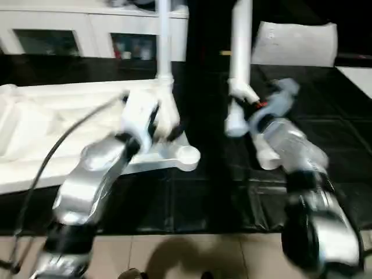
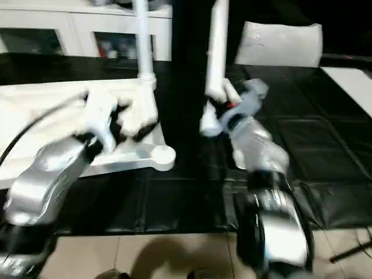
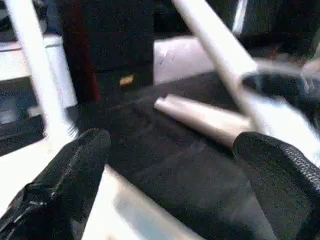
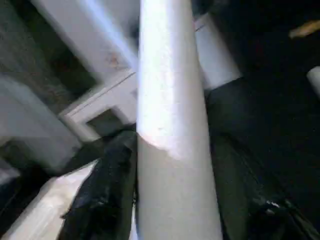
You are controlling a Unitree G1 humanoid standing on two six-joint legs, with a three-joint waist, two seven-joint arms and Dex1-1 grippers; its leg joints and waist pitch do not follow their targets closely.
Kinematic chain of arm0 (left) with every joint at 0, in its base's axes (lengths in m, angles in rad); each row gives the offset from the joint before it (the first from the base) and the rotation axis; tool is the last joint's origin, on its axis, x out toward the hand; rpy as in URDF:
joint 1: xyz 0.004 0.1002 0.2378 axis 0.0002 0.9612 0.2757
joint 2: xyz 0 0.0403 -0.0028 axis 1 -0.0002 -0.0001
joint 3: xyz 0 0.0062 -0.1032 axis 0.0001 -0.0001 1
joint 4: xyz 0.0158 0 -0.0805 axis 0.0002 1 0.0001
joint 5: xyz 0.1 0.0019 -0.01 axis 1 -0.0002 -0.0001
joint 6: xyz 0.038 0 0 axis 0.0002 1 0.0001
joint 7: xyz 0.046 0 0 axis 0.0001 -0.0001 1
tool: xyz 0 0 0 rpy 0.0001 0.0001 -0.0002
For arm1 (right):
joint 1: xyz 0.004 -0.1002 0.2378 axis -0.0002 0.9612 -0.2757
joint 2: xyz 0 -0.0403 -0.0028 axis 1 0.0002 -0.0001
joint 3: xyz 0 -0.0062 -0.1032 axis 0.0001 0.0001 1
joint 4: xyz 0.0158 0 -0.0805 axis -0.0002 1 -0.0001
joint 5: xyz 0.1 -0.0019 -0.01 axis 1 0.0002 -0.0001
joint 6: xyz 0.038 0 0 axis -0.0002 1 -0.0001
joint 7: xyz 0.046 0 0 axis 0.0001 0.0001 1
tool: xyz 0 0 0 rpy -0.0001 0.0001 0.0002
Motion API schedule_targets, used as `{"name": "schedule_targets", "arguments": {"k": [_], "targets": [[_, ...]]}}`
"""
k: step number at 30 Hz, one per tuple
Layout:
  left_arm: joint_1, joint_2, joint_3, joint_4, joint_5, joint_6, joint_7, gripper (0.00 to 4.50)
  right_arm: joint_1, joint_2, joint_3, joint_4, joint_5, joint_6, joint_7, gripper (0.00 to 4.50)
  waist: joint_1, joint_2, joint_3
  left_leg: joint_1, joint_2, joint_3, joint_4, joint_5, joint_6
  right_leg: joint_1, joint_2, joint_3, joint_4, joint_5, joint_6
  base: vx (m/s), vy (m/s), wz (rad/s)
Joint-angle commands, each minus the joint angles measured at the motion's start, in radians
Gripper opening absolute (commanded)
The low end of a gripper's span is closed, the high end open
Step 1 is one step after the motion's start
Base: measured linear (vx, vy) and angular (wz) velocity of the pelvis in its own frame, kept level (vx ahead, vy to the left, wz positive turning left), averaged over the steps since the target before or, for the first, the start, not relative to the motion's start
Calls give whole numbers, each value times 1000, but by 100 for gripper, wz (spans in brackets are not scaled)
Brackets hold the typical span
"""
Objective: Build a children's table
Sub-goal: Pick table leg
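- Furthest left, your table top (image 1: 35, 131) lies upside down on the black mat (image 1: 192, 197), ribbed side up. It looks like stiff, light plastic; take it by its rim or a rib, because the flat faces look slick.
- One leg (image 1: 163, 40) already stands in a socket near the top's right end, and the empty corner socket (image 1: 188, 156) sits just in front of it.
- Your left gripper (image 3: 175, 150) hovers over that right end with its fingers spread wide, holding nothing.
- Right of the top, your right gripper (image 4: 175, 200) grasps a second leg (image 1: 239, 52) near its thick lower end, held roughly upright above the mat. The leg is tapered and smooth, so I judge it could slip or swing; keep the grip low.
- Another leg (image 3: 200, 117) lies flat on the mat nearby.
- No brand, label or writing is readable on any part; motion blur hides fine detail.
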Motion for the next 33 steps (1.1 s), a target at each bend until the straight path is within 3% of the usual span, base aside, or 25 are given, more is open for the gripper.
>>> {"name": "schedule_targets", "arguments": {"k": [1,3,4,6,7,11,15,16,28,33], "targets": [[-42,-48,16,22,-94,44,-30,450,45,0,24,-136,84,39,95,185,3,8,-80,20,7,-7,-65,-213,-5,48,-45,23,-84,-228,-162,0,0,0],[-62,-78,32,35,-133,54,-26,450,73,6,25,-178,120,62,127,184,6,8,-81,20,8,-9,-66,-218,-2,49,-47,22,-85,-244,-161,0,0,0],[-69,-89,41,42,-147,55,-23,450,80,8,25,-192,136,72,133,184,7,14,-80,20,6,-9,-65,-220,-3,47,-47,22,-87,-260,-158,0,0,0],[-93,-123,73,63,-191,83,-4,450,98,9,29,-218,169,87,163,184,3,7,-78,17,2,-7,-64,-226,-2,48,-45,21,-94,-294,-145,0,0,0],[-132,-175,126,100,-259,128,33,450,125,10,43,-258,206,100,203,184,4,5,-78,19,2,-7,-62,-231,1,47,-47,21,-98,-315,-140,0,0,0],[-183,-242,210,133,-362,189,57,450,163,10,85,-318,216,116,241,184,3,2,-78,10,2,-11,-63,-211,3,52,-47,18,-97,-322,-135,0,0,0],[-206,-270,257,128,-475,218,49,450,188,0,124,-359,220,135,265,184,5,-2,-80,13,4,-11,-63,-201,10,50,-47,18,-99,-312,-138,0,0,0],[-205,-267,255,121,-488,222,40,422,192,-3,133,-366,219,139,269,184,5,0,-79,11,4,-12,-64,-197,15,51,-47,18,-98,-306,-139,0,0,0],[-183,-246,249,88,-534,233,19,328,206,-38,197,-398,214,149,302,184,8,-5,-78,13,8,-10,-66,-171,20,52,-50,20,-97,-282,-131,0,0,0],[-182,-232,239,88,-496,221,34,286,206,-68,258,-404,132,93,299,184,7,-5,-78,12,10,-10,-66,-154,17,54,-51,20,-96,-260,-128,0,0,0]]}}
